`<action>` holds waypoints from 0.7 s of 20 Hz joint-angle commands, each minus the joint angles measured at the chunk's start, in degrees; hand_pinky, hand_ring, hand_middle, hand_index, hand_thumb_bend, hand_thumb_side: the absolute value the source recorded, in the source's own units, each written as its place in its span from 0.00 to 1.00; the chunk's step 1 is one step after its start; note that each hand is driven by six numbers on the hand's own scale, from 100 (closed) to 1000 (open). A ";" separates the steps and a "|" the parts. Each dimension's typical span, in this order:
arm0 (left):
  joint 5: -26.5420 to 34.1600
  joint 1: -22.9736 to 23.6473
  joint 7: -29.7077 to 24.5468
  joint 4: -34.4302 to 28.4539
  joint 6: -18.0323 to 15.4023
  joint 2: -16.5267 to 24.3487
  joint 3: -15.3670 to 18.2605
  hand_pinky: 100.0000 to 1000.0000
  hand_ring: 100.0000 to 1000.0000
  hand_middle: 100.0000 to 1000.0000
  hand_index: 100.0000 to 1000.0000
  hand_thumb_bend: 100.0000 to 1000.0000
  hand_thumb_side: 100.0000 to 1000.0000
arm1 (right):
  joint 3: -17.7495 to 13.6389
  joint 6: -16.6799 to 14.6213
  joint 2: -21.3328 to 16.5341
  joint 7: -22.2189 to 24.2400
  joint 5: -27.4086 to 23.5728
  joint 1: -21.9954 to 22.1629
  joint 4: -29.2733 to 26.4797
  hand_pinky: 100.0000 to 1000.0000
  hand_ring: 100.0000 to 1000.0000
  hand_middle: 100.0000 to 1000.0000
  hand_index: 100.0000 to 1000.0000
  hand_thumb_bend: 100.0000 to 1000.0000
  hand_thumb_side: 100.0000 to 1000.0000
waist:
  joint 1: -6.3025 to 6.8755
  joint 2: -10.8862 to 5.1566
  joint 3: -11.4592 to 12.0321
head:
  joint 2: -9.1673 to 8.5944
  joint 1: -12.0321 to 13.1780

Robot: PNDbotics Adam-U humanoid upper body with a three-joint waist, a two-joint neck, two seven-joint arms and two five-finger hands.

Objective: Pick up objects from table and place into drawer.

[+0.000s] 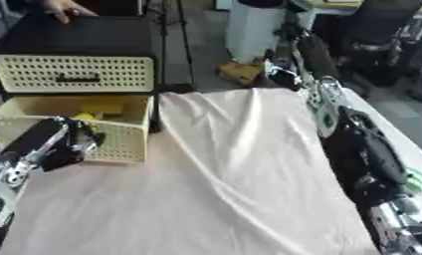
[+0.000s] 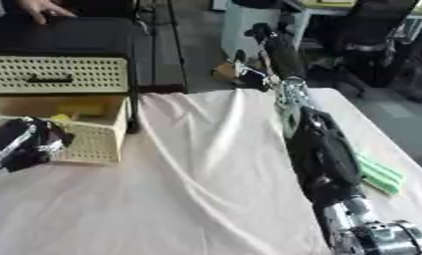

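Observation:
The cream lower drawer (image 1: 119, 149) of the drawer unit (image 1: 75, 73) stands pulled open at the left. Yellow things (image 1: 101, 107) lie inside it. My left hand (image 1: 68, 142) is right at the drawer's front wall, near its middle. My right arm stretches from the lower right up the table's right side and out past the far edge. My right hand (image 2: 265, 37) shows there only as a dark shape above the floor. A green object (image 2: 381, 175) lies on the table to the right of that arm.
A creased white cloth (image 1: 223, 164) covers the table. A person's hand (image 1: 62, 7) rests on the unit's black top. Beyond the far edge are a yellow thing on the floor (image 1: 241, 72), a white bin (image 1: 254, 30) and a black chair (image 1: 380, 30).

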 commanded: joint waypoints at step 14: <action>6.11 -3.70 -10.38 -0.55 3.83 -3.03 -1.29 0.52 0.63 0.74 0.80 0.27 1.00 | 0.14 -0.91 0.34 0.10 -0.11 -2.16 -1.31 0.80 0.89 0.84 0.82 0.00 0.34 | 0.23 0.35 -2.16 | -0.85 0.40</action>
